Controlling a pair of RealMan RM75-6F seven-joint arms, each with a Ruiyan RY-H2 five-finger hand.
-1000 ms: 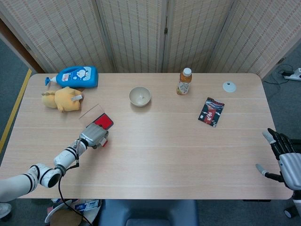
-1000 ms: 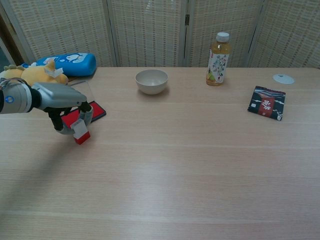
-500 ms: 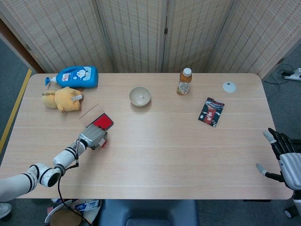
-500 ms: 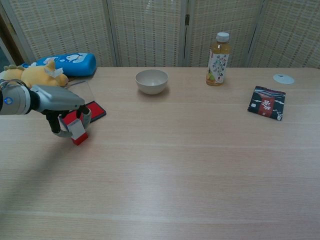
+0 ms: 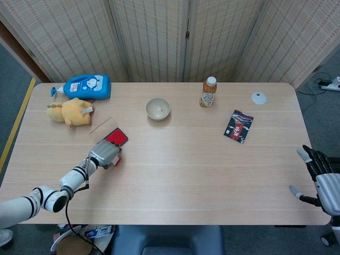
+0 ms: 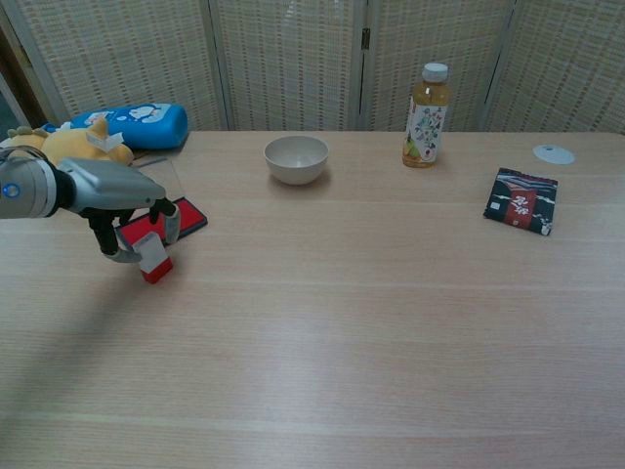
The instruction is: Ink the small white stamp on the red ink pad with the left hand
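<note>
Red ink shows on the open ink pad [image 6: 161, 222], which lies on the wooden table [image 6: 371, 293] near its left edge, with its clear lid [image 5: 101, 128] folded back behind it. The left hand [image 6: 132, 210] is just in front of the pad and its fingers are open around the small white stamp [image 6: 153, 256], which has a red base. The stamp is tilted a little; its red base is at the table surface just beside the near edge of the pad, and I cannot tell if it touches the table or the pad. In the head view the same hand [image 5: 106, 154] covers most of the stamp.

The right hand [image 5: 319, 178] is at the far right edge of the table, well apart from everything, with its fingers spread and holding nothing.

Behind the pad there is a yellow plush toy [image 6: 73, 145] and a blue bottle [image 6: 137, 123] lying on its side. Further right stand a white bowl [image 6: 296, 158] and a drink bottle [image 6: 426, 103]. A dark snack packet [image 6: 520, 200] and a small white cap [image 6: 554, 153] lie on the right part.
</note>
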